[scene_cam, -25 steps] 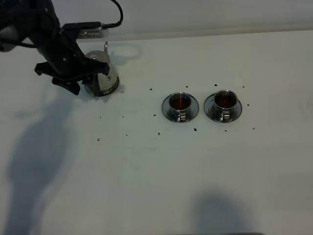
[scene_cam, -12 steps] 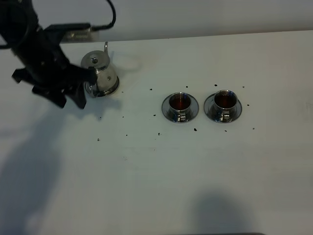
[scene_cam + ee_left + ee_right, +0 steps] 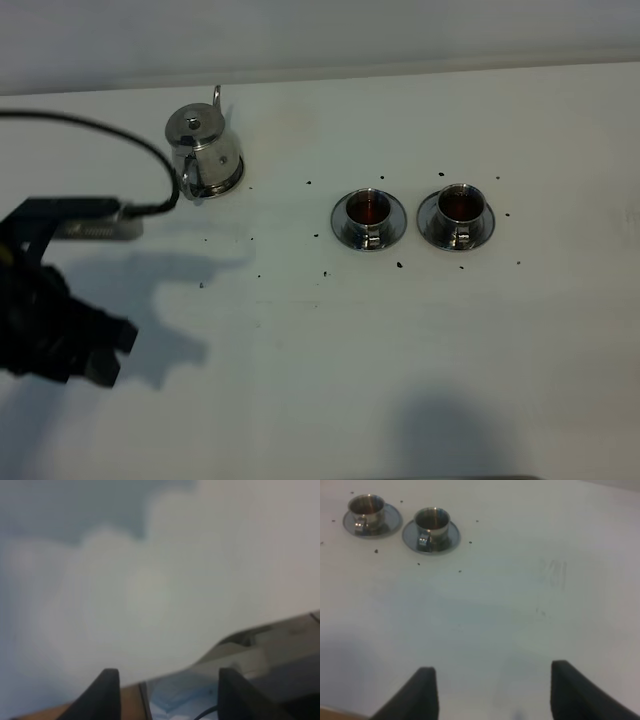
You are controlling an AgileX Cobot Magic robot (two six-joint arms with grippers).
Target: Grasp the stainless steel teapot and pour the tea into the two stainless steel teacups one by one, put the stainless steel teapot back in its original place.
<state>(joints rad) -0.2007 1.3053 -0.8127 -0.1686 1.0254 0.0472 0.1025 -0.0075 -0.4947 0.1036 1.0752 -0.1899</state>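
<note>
From the high camera I see the stainless steel teapot (image 3: 203,152) standing upright at the far left of the table (image 3: 330,340), lid on, nothing touching it. The 2 stainless steel teacups (image 3: 368,213) (image 3: 460,208) sit side by side on their own saucers toward the middle, each holding dark liquid, so I judge both pours done and the pot already set down in its original place.

My left gripper (image 3: 100,355) is raised at the near left edge, well apart from the teapot; its wrist view shows both fingers spread with only blurred table between them, so it holds nothing. My right gripper (image 3: 490,692) is also spread wide and empty, looking across bare table at the cups (image 3: 366,506) (image 3: 432,520) far off.

The step in hand looks like the retreat. Next I only need to park both arms clear of the tableware, without brushing the pot.
</note>
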